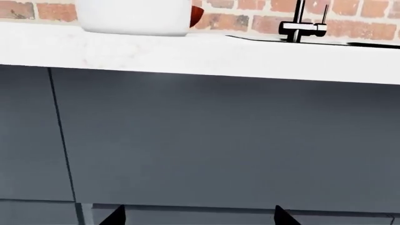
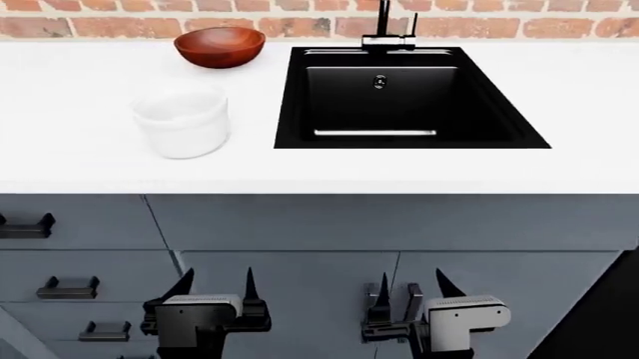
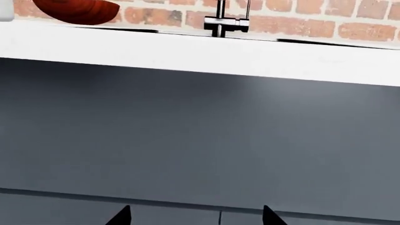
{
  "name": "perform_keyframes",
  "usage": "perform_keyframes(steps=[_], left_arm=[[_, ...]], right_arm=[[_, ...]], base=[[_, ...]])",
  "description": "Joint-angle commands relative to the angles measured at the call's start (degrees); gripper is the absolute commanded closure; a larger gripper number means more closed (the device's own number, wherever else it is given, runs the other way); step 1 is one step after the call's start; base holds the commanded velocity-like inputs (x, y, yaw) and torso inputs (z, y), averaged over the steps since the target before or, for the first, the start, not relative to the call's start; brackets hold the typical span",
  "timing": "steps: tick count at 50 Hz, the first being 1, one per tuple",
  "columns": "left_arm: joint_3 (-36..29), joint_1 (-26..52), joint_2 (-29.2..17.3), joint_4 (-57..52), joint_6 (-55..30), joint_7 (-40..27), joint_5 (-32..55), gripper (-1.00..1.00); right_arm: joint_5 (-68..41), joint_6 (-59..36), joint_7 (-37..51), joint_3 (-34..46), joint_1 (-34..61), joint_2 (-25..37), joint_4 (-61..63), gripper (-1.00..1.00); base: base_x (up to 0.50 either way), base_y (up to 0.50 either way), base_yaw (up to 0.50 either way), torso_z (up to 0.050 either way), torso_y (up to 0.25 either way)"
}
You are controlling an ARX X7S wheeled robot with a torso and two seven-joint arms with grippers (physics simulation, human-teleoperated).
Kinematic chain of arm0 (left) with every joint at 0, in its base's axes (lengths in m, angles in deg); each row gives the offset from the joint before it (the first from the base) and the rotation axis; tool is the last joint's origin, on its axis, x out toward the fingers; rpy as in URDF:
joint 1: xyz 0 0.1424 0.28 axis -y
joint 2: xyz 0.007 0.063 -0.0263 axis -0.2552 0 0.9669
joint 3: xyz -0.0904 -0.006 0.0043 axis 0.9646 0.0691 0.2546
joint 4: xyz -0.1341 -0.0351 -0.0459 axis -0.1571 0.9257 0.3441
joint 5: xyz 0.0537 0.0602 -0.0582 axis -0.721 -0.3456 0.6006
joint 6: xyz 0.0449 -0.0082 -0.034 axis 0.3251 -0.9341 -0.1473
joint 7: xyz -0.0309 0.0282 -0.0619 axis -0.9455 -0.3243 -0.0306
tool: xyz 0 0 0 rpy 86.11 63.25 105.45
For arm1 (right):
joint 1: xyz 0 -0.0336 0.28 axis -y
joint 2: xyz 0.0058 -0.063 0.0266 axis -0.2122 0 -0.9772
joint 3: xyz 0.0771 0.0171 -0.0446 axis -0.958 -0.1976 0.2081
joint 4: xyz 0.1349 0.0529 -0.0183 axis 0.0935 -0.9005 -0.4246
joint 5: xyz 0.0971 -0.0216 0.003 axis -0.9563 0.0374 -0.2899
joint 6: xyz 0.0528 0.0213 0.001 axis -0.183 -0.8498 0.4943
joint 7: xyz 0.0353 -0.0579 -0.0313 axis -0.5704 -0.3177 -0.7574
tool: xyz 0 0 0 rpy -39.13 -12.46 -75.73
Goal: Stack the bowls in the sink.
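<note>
The white bowl (image 2: pixel 182 121) stands on the white counter left of the black sink (image 2: pixel 499 112). The reddish-brown wooden bowl (image 2: pixel 220 46) sits behind it near the brick wall. The left wrist view shows the white bowl (image 1: pixel 134 18) with a sliver of the wooden bowl (image 1: pixel 196 16) behind it. The wooden bowl (image 3: pixel 78 10) also appears in the right wrist view. My left gripper (image 2: pixel 215 286) and right gripper (image 2: pixel 411 287) hang low in front of the cabinet doors, well below the counter. Both are open and hold nothing. The sink basin holds nothing.
A black faucet (image 2: pixel 387 26) rises at the sink's back edge against the brick wall. Grey cabinet fronts with dark drawer handles (image 2: pixel 68 287) fill the space below the counter (image 2: pixel 80 161). A dark appliance edge (image 2: pixel 599 321) shows at the lower right.
</note>
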Motion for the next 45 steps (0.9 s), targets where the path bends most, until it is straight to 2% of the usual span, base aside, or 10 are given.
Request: perform_keyframes(steps=[1, 36, 45], left_arm=[[-0.7, 0.1, -0.6, 0.1, 0.1, -0.7, 0.7, -1.0], [-2.4, 0.4, -2.0, 0.3, 0.2, -2.2, 2.2, -1.0], [-2.8, 0.4, -2.3, 0.3, 0.1, -2.4, 2.7, -1.0]], right_arm=[[-0.3, 0.5, 0.6, 0.8, 0.3, 0.5, -0.8, -1.0], [-1.9, 0.2, 1.9, 2.3, 0.4, 1.7, -0.6, -1.0], [-3.9, -2.7, 3.2, 1.2, 0.3, 1.6, 1.3, -1.0]], base=[[0.0, 0.5, 0.0, 0.0, 0.0], [0.0, 0.5, 0.0, 0.0, 0.0], [0.0, 0.03, 0.0, 0.0, 0.0]])
